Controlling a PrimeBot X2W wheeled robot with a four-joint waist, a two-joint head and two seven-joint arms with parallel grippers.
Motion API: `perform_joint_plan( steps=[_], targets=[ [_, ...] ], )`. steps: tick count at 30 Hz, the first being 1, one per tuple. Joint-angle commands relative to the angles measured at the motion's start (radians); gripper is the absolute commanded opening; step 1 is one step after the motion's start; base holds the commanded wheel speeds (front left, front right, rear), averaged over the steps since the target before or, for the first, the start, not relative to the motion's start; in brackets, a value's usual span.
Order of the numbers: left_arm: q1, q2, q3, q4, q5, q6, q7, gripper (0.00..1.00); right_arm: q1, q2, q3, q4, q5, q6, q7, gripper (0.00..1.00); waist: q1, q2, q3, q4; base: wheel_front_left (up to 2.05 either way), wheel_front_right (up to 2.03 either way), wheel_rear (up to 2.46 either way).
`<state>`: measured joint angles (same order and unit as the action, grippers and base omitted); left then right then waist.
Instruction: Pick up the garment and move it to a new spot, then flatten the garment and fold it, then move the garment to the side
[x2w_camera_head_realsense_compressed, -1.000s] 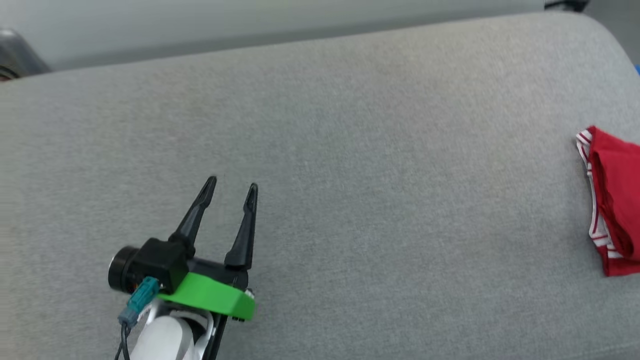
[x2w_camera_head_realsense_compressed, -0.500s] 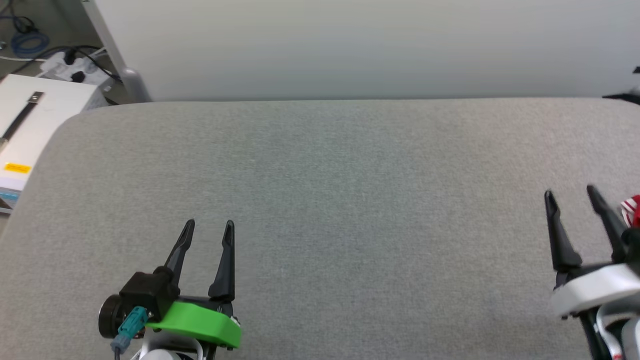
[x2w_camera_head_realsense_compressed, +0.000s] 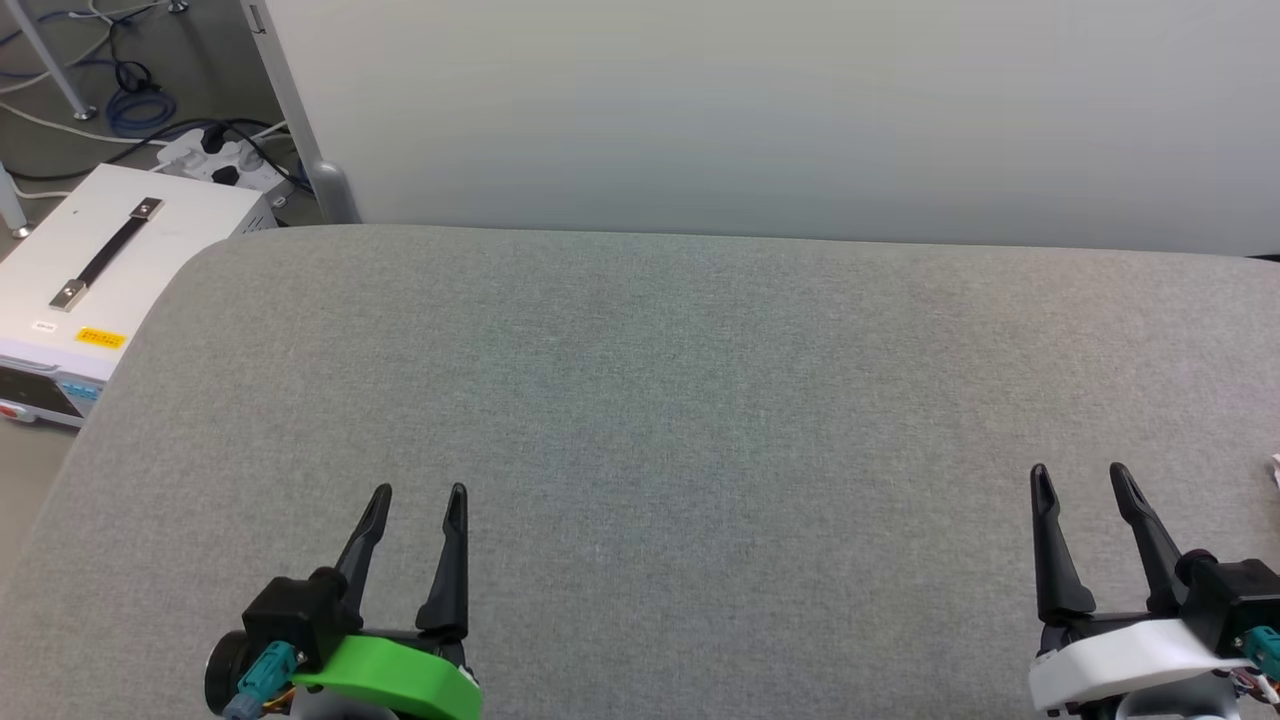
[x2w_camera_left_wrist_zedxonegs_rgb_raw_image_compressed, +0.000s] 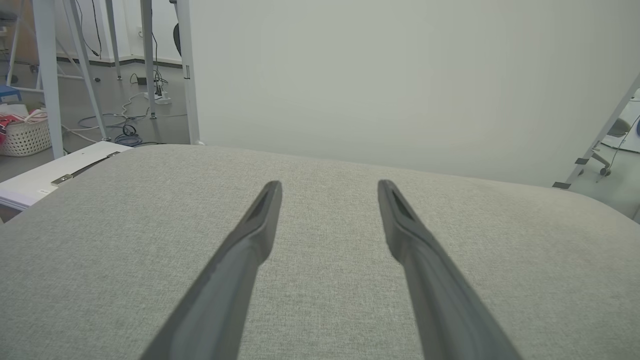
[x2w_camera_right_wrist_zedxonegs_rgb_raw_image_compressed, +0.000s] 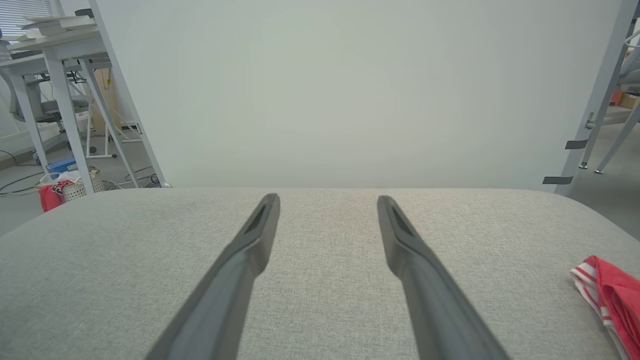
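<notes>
Both my left gripper (x2w_camera_head_realsense_compressed: 420, 490) and right gripper (x2w_camera_head_realsense_compressed: 1079, 468) gape empty, and the shirt (x2w_camera_right_wrist_zedxonegs_rgb_raw_image_compressed: 614, 295), off right of the right fingers (x2w_camera_right_wrist_zedxonegs_rgb_raw_image_compressed: 402, 250), looks soft and light, so I'd pinch its striped edge.

Garment (x2w_camera_right_wrist_zedxonegs_rgb_raw_image_compressed: 612, 295): red fabric, red-and-white striped trim; folded in a bundle; lying near the grey counter's (x2w_camera_right_wrist_zedxonegs_rgb_raw_image_compressed: 320, 300) right edge.

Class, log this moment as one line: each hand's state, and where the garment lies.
left hand: open, empty | right hand: open, empty | garment: lying on grey surface, right of right hand, untouched
</notes>
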<state>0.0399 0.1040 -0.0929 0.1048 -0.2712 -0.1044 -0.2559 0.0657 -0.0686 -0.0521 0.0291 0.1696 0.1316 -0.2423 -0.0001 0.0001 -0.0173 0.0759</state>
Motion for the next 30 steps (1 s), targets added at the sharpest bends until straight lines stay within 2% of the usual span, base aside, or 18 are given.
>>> perform_joint_plan(
  steps=[1,24,25,30],
  targets=[
    [0.013,-0.008,0.006,-0.002,0.012,-0.008,-0.006,1.0,0.017,0.003,0.004,0.005,-0.006,-0.001,-0.008,1.0,0.0001,-0.0001,-0.001,-0.001,0.0,0.0,0.0],
    [0.016,-0.04,0.04,0.001,0.021,-0.026,-0.006,1.0,0.01,0.015,0.007,0.018,-0.011,-0.001,-0.018,1.0,0.0001,-0.0001,0.001,-0.003,0.0,0.0,0.0],
    [0.002,-0.036,0.037,0.0,0.018,-0.02,0.002,0.0,0.002,0.013,0.006,0.014,-0.009,0.0,-0.008,0.0,0.0001,-0.0001,0.001,-0.003,0.0,0.0,0.0],
    [0.001,-0.036,0.038,-0.002,0.024,-0.017,0.008,0.0,0.001,0.014,0.006,0.013,-0.012,0.0,-0.002,0.0,0.0001,-0.0001,0.001,-0.005,0.0,0.0,0.0]
  ],
)
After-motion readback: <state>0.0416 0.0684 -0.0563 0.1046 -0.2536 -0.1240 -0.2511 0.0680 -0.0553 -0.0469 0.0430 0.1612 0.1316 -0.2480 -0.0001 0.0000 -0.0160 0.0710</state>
